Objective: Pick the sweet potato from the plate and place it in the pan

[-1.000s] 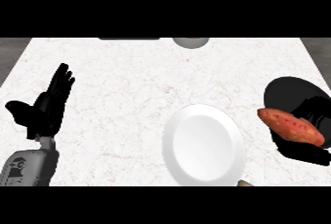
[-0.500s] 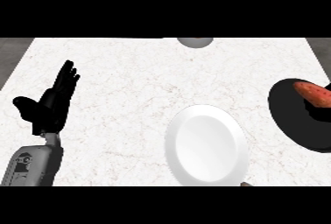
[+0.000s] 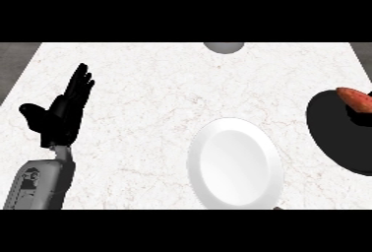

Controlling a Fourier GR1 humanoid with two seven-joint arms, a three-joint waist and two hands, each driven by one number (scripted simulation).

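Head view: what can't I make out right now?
- Right hand: mostly cut off by the right edge of the head view.
- Sweet potato: cut by the right edge; it is held over the pan.
- Pan: right part cut by the same edge.
- Grey object: cut at the counter's far edge.

Sweet potato (image 3: 356, 98) held in right hand over pan (image 3: 338, 142), right of plate (image 3: 234, 165) on counter (image 3: 145, 98)
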